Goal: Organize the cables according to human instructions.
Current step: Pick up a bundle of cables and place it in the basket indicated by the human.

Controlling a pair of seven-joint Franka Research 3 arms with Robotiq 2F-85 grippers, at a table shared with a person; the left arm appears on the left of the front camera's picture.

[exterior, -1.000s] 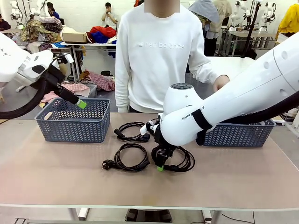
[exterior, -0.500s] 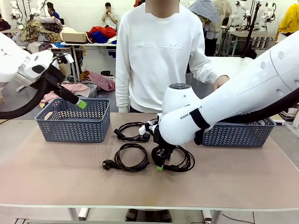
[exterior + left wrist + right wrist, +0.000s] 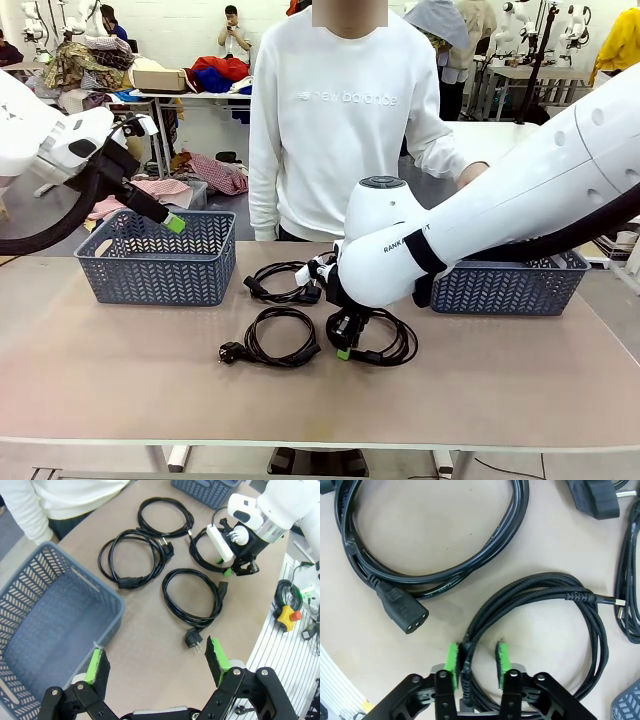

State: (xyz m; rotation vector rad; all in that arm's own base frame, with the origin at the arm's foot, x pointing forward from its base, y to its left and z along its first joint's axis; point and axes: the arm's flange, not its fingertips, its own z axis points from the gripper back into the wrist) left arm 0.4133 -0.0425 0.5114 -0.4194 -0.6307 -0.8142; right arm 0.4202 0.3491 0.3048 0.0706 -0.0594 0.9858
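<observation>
Left gripper point(image 3: 157, 660) hovers raised, jaws spread wide; right arm point(image 3: 500, 215) reaches low to centre, right gripper point(image 3: 477, 652) pointing down, jaws narrowly parted.

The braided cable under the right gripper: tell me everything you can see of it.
The braided cable is thin, black, woven-looking, coiled in a loose loop of several strands lying flat on the table. One end carries a small gold-tipped connector. The right gripper straddles a bundle of its strands, jaws not closed: the strands lie against one green pad, with a gap to the other.
</observation>
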